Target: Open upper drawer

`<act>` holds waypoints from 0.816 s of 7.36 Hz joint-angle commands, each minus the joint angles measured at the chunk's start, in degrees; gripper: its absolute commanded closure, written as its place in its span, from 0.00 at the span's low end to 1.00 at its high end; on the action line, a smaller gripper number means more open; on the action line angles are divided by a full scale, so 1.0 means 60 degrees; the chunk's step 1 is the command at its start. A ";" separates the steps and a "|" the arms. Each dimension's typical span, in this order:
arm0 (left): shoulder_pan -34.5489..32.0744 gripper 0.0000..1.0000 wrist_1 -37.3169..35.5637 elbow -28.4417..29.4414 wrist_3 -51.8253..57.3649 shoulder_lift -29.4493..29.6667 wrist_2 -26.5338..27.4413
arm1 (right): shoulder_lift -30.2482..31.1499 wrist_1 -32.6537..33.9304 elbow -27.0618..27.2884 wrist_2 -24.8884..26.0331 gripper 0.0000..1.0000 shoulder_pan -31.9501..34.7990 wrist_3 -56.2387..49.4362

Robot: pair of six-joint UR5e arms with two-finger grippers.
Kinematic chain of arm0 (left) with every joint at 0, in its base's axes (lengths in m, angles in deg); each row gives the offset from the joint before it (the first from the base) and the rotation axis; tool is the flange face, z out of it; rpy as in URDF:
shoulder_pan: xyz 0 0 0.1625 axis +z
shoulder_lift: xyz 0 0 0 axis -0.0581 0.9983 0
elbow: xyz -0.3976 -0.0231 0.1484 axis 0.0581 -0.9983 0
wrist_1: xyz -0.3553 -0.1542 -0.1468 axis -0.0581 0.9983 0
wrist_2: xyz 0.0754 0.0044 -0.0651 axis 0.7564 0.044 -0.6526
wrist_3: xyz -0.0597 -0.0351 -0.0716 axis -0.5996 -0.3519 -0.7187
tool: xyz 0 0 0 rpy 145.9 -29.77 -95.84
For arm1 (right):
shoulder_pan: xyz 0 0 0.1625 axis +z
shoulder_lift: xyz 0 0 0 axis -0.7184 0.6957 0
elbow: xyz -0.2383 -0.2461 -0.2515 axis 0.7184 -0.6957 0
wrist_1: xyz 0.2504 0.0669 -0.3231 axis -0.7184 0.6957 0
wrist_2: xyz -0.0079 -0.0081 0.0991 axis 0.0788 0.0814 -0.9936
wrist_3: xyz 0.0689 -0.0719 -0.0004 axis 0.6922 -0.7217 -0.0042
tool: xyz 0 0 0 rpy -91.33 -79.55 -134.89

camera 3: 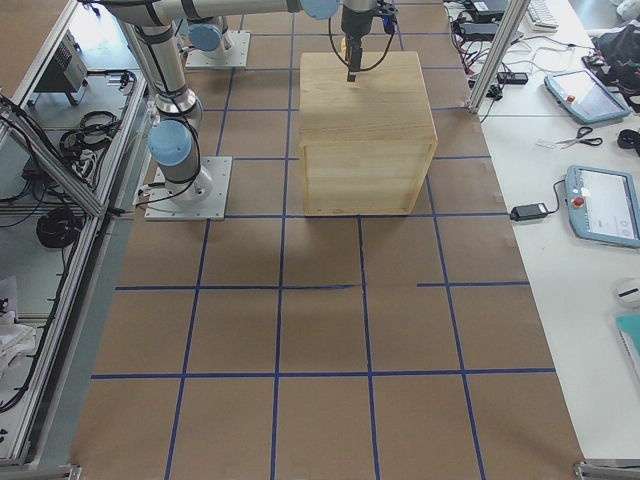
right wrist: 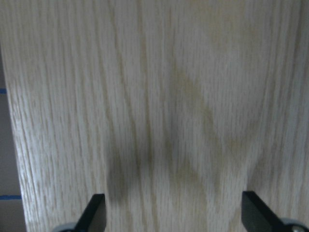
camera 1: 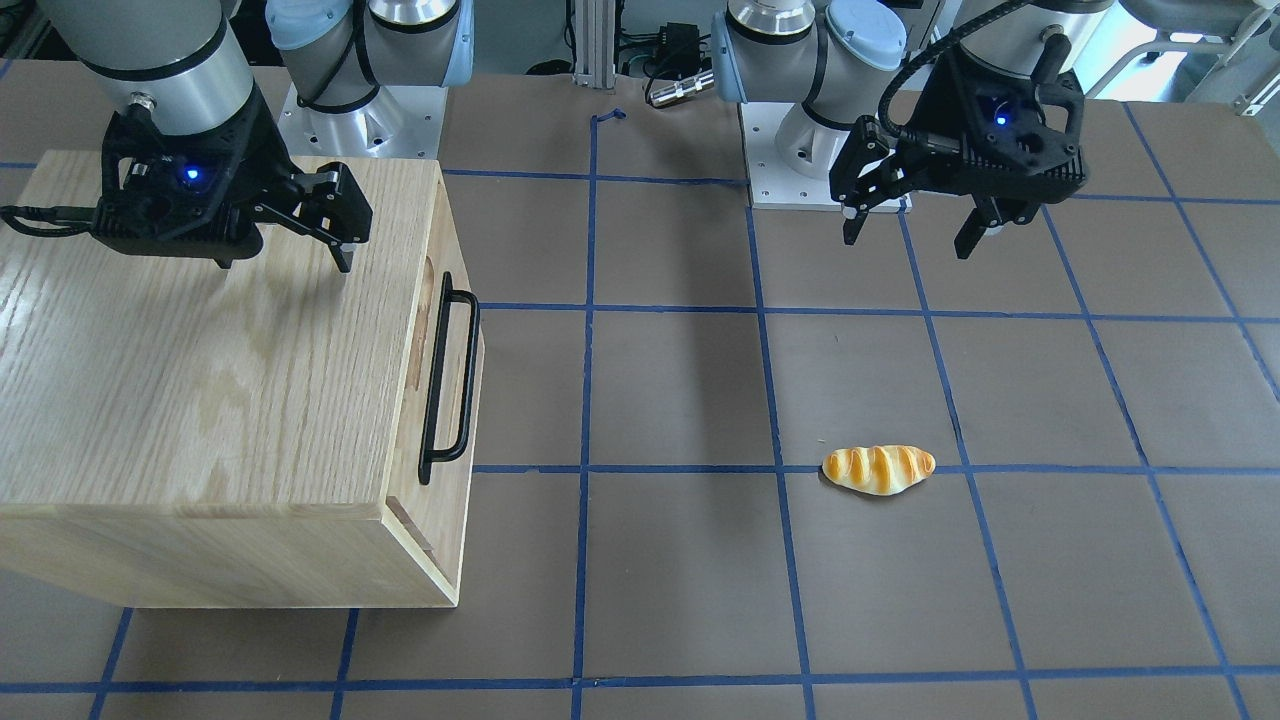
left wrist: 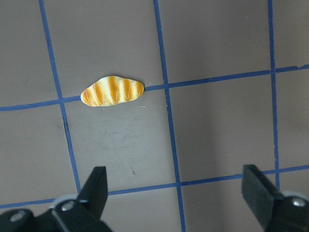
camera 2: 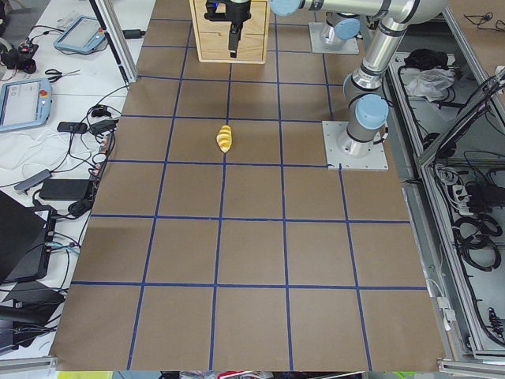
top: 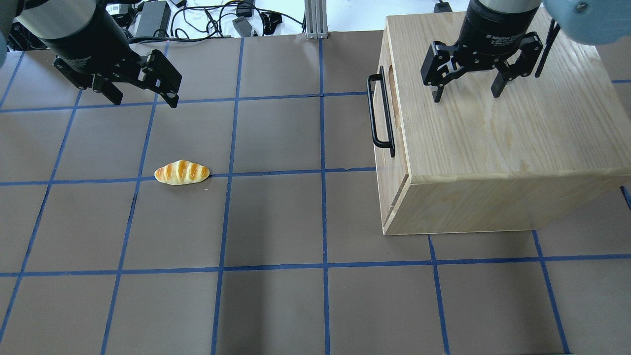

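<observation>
While the cabinet [top: 493,138] stands on the table [top: 276,222] on the robot's right, we see its upper drawer [top: 396,118] pushed in, the front panel flush with the cabinet's face. That face is turned toward the middle of the table. The panel carries a black bar handle [top: 372,111] and, beside it, an oblong cut-out; no gripper touches either.

We find the right gripper [top: 466,96] above the cabinet's top, fingers pointing down and spread wide, nothing between them. Its wrist camera shows only oak grain below the two fingertips.

We find the left gripper [top: 144,102] well apart from the cabinet, above bare table on the robot's left. Its fingers are likewise spread wide and hold nothing.

A bread roll [top: 181,173] lies on a blue tape line near the left gripper, not touching it.
</observation>
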 commanded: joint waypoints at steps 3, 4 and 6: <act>-0.0001 0.00 0.0014 0.0002 -0.0015 -0.0029 0.0053 | 0.0000 0.0000 0.0000 0.0000 0.00 0.0008 0.0001; -0.0001 0.00 0.0014 0.0017 -0.0058 -0.0043 0.0010 | 0.0000 0.0000 0.0000 0.0000 0.00 0.0008 0.0001; -0.0015 0.00 0.0014 0.0031 -0.0745 0.0015 -0.0064 | 0.0000 0.0000 0.0000 0.0000 0.00 0.0008 -0.0014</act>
